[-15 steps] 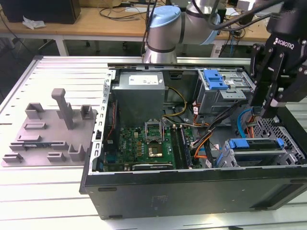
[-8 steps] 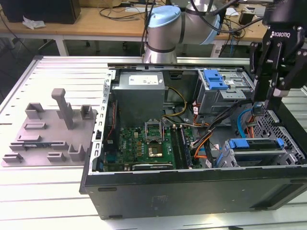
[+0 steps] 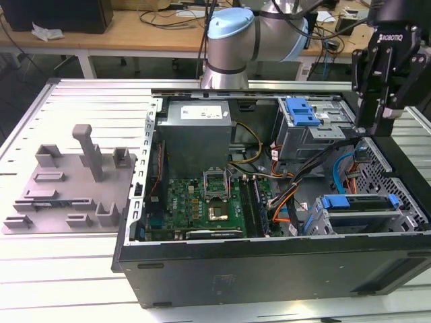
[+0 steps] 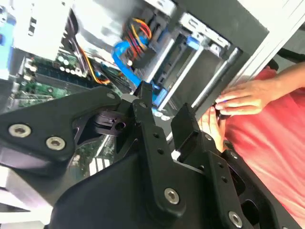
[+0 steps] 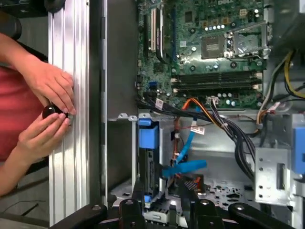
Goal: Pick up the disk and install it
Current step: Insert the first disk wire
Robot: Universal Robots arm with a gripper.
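Disk (image 3: 360, 210) sits in the drive cage at the open computer case's (image 3: 269, 262) corner, below our gripper (image 4: 163, 102), whose fingers stand apart and empty. We see the case on a slotted aluminium table (image 3: 67, 282), a person's hand (image 5: 50, 88) at its edge, and wooden benches (image 3: 135, 30) behind.

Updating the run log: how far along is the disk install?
Looks done: the disk sits in the case's drive bay, off the fixture tray. In hand: nothing; the gripper hangs open above the case. Left: I cannot tell whether the disk is fully seated.
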